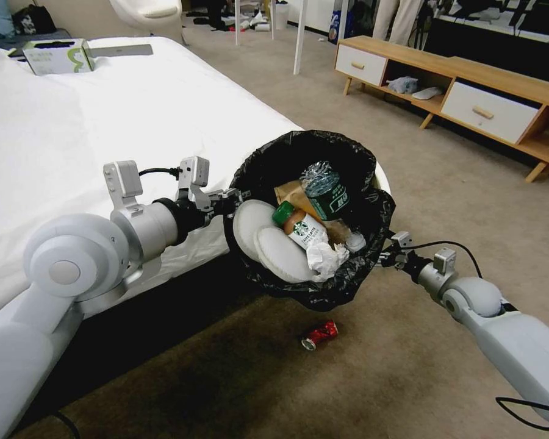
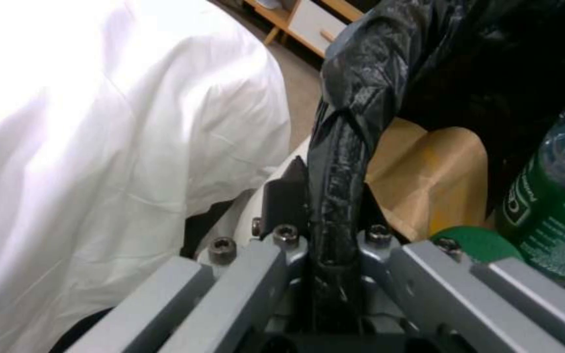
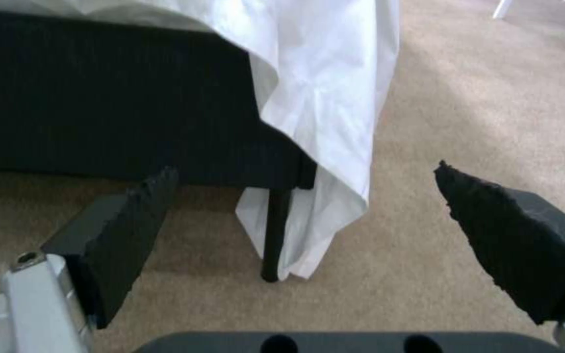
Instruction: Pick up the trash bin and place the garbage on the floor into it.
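The trash bin [image 1: 323, 294], lined with a black bag, hangs tilted in the air beside the bed corner. My left gripper [image 1: 235, 198] is shut on its bag-covered rim [image 2: 343, 147], one finger on each side. Inside lie a brown-drink bottle [image 1: 303, 229], a clear bottle with a green label [image 1: 325, 192], a brown paper bag [image 1: 288, 194], white tissue [image 1: 324, 256] and two white round pads [image 1: 274, 244]. A crushed red can [image 1: 319, 335] lies on the floor [image 1: 445, 201] under the bin. My right gripper [image 1: 389, 247] stands open by the bin's right side, holding nothing [image 3: 305, 196].
The white-sheeted bed [image 1: 104, 134] fills the left, with its dark base and a leg [image 3: 274, 235] close to the right gripper. A wooden low cabinet [image 1: 470, 85] runs along the back right. Open carpet lies to the right and front.
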You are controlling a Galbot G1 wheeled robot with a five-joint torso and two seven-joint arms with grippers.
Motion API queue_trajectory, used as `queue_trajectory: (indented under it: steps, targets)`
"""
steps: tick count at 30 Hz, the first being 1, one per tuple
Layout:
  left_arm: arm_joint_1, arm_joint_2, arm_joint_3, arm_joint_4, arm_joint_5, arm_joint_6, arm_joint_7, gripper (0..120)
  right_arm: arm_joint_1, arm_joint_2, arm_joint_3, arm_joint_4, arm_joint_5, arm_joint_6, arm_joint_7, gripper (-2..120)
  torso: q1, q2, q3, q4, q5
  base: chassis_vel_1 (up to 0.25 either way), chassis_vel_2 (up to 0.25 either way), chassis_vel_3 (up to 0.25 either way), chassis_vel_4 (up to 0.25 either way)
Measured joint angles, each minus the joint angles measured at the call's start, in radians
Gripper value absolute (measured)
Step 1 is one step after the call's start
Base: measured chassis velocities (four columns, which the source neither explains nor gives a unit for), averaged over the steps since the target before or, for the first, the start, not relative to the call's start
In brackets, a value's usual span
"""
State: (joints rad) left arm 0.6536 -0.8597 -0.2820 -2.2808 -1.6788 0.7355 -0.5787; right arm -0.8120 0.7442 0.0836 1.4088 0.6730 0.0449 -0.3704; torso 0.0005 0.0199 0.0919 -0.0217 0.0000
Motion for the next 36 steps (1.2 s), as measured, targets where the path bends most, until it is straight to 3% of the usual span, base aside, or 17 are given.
queue_trajectory:
  steps: [3, 6, 12, 14, 15, 16, 18, 25, 36]
  targets:
    - [0.001, -0.006, -0.003, 0.0, 0.002, 0.0, 0.0, 2, -0.005, -0.008, -0.006, 0.002, -0.003, -0.025, 0.006, 100, 0.0, 0.0, 0.0, 0.0003, 0.0, 0.0, 0.0, 0.0, 0.0]
    - [0.001, -0.012, -0.006, 0.0, 0.001, 0.0, -0.007, 2, -0.02, -0.032, -0.009, 0.038, 0.002, -0.16, 0.003, 100, 0.0, 0.0, 0.0, 0.0, -0.0001, 0.0, 0.0, 0.0, 0.0]
    - [0.0, -0.015, -0.011, 0.004, 0.0, 0.0, -0.011, 2, -0.03, -0.048, -0.028, 0.089, -0.01, -0.308, 0.001, 100, 0.0, 0.0, 0.0, 0.0003, 0.0, 0.0, 0.0, 0.0, 0.0]
    - [0.0, -0.015, -0.012, 0.005, 0.0, 0.0, -0.013, 2, -0.036, -0.065, -0.041, 0.166, -0.024, -0.506, 0.003, 100, 0.0, 0.0, 0.0, 0.0003, 0.0, 0.0, 0.0, 0.0, 0.0]
    - [0.001, -0.016, -0.013, 0.005, 0.0, 0.0, -0.013, 2, -0.037, -0.071, -0.049, 0.197, -0.027, -0.573, 0.003, 100, 0.0, 0.0, 0.0, 0.0002, -0.0002, 0.0, 0.0, 0.0, 0.0]
    - [0.001, -0.016, -0.013, 0.005, 0.0, 0.0, -0.013, 2, -0.037, -0.071, -0.049, 0.197, -0.027, -0.573, 0.003, 100, 0.0, 0.0, 0.0, 0.0002, -0.0002, 0.0, 0.0, 0.0, 0.0]
    - [0.004, -0.019, -0.016, 0.006, 0.002, 0.0, -0.013, 2, -0.034, -0.07, -0.067, 0.27, -0.044, -0.723, -0.025, 100, 0.0, 0.0, 0.0, 0.0002, -0.0001, 0.0, 0.0, 0.0, 0.0]
    - [0.006, -0.021, -0.016, 0.013, 0.003, 0.0, -0.013, 2, -0.001, -0.029, -0.105, 0.334, -0.088, -0.797, -0.094, 100, 0.0, 0.0, 0.0, 0.0004, -0.0002, 0.0, 0.0, 0.0, 0.0]
    - [0.004, -0.032, -0.01, 0.019, 0.006, 0.0, -0.013, 2, 0.085, 0.019, -0.22, 0.25, -0.143, -0.774, -0.114, 100, 0.0, 0.0, 0.0, 0.0001, 0.0, 0.0, 0.0, 0.0, 0.0]
